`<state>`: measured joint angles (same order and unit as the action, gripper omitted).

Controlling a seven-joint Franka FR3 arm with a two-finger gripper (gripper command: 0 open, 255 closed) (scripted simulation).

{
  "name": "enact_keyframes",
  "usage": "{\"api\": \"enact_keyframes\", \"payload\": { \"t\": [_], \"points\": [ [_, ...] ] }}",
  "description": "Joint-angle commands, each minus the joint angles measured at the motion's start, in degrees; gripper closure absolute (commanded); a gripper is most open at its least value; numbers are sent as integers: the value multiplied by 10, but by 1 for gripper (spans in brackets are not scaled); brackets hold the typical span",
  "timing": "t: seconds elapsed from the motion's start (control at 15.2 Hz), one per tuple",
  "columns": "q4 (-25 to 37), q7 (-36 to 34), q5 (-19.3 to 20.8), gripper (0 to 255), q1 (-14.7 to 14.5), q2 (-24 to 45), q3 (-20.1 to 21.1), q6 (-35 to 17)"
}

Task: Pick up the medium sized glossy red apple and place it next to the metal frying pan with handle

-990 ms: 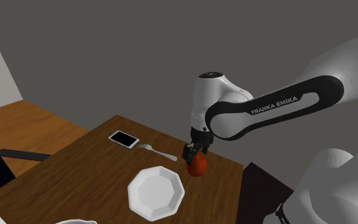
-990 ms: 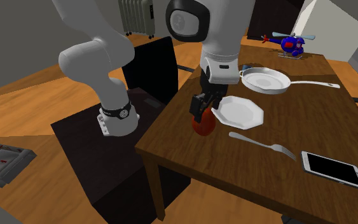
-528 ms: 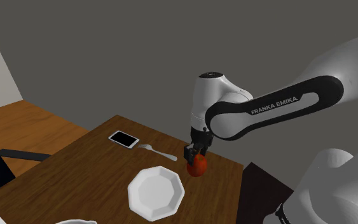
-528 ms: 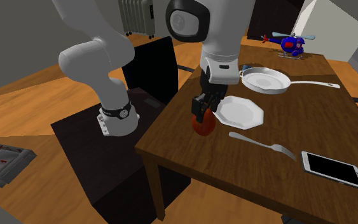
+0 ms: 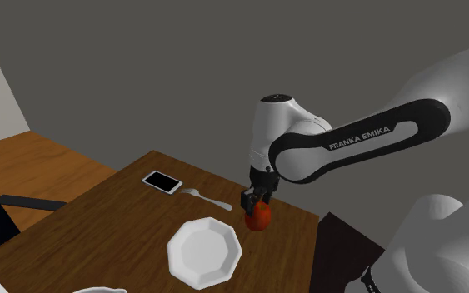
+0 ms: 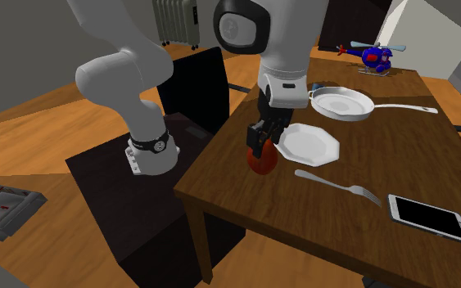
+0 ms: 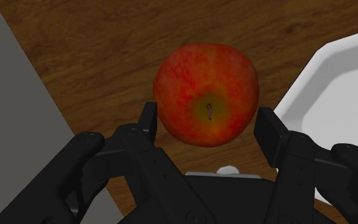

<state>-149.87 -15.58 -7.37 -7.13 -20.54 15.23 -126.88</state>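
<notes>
The red apple, yellowish around its stem, sits on the wooden table close to the edge nearest the arm's stand. My black gripper comes down on it from above, and its two fingers press against the apple's opposite sides. In the shoulder view the gripper stands upright over the apple. The second exterior view has the apple under the gripper, right beside a white plate. The metal frying pan lies farther along the table beyond the plate, its handle pointing to that view's right.
A fork and a phone lie on the table on the plate's other side. A blue and red toy helicopter stands at the far end. A black chair stands next to the table's edge.
The fingers have closed in on the apple's sides. The arm and the apple have hardly moved.
</notes>
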Motion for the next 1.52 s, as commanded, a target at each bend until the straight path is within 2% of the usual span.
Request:
{"api": "enact_keyframes", "payload": {
  "t": [0.0,1.45],
  "points": [
    [-1,0,0,255,0,1,0,0],
    [115,4,4,255,0,-74,-20,190]
  ]
}}
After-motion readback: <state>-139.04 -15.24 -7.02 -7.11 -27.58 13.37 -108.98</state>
